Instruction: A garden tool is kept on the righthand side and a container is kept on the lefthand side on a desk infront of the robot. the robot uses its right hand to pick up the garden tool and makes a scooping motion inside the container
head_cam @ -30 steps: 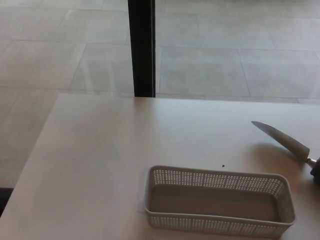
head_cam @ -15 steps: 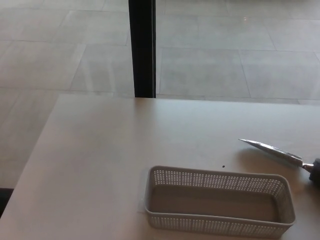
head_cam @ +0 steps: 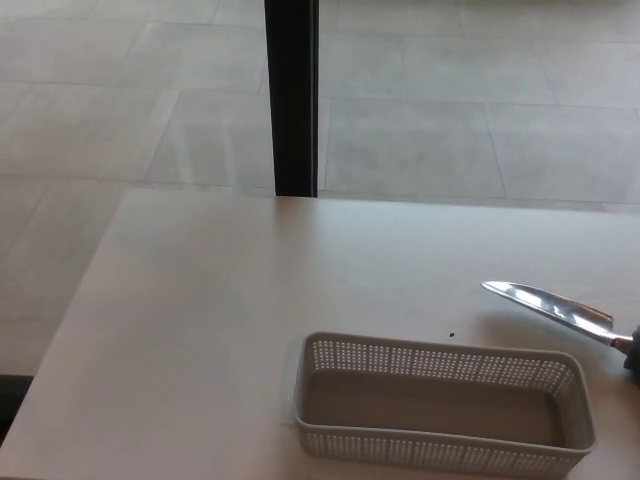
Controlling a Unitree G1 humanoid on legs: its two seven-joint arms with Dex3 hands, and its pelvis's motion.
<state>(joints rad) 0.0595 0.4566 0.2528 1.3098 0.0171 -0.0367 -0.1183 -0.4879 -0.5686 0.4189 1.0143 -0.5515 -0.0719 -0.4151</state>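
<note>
Right of the basket (head_cam: pixel 440 408), our right hand (head_cam: pixel 633 352) barely shows; whether it clasps the trowel (head_cam: pixel 550 304) we cannot tell.

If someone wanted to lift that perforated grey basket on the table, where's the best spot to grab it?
Probably a short end wall of the basket, coming from above with fingers over the rim. It sits upright and open-topped, its thin rim is exposed all round, and the left end has bare table beside it; the metal tool lies near the right end.

One garden tool (head_cam: pixel 548 304), one perforated container (head_cam: pixel 443 407), one desk (head_cam: pixel 220 330)
</note>
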